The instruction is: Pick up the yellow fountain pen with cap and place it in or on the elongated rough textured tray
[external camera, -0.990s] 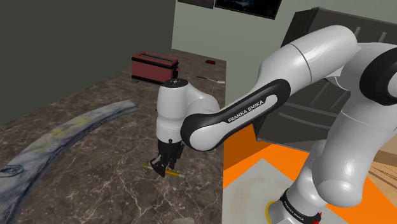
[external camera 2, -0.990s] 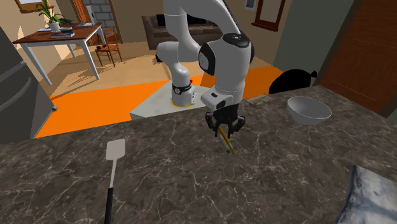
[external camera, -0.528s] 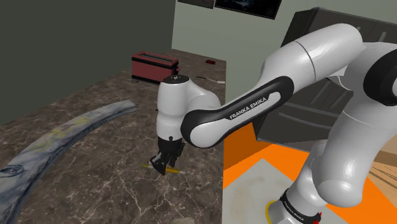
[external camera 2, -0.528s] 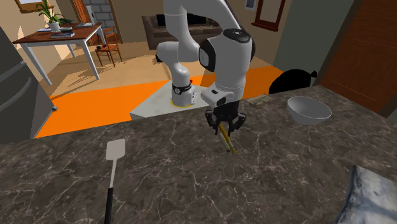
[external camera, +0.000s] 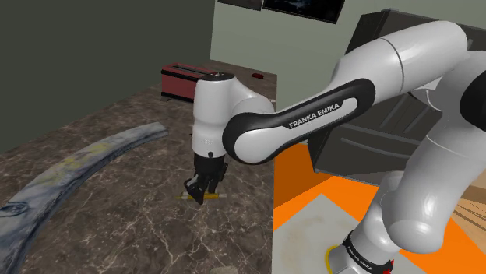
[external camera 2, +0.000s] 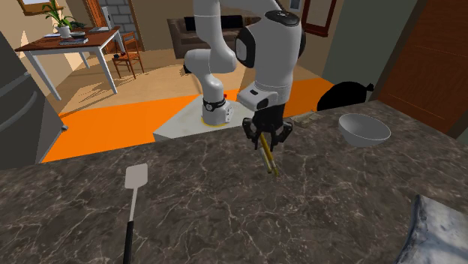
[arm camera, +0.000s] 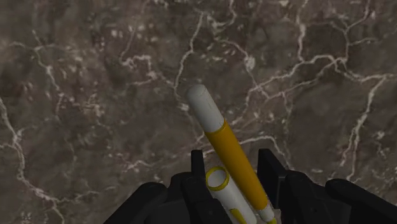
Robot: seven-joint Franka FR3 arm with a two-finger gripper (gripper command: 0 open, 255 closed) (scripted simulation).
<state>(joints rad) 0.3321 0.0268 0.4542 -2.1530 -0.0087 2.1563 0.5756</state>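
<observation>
The yellow fountain pen (arm camera: 221, 137), white at its rounded end, is clasped between the black fingers (arm camera: 198, 164) of the gripper (external camera 2: 266, 141). The jaws stand narrowly apart, pressed to either side of the barrel. In the second exterior view the pen slants down from the gripper toward the dark marbled countertop (external camera 2: 225, 217), close to the counter's edge on the stand's side. Whether its lower tip touches the stone cannot be told. The long grey-blue tray (external camera: 78, 159) lies well apart, curving along the shoulder view's left. A red toaster (external camera: 189, 80) sits at the far end of the counter. A white spatula (external camera 2: 132, 196) and a pale bowl (external camera 2: 364, 129) flank the arm in the second exterior view.
</observation>
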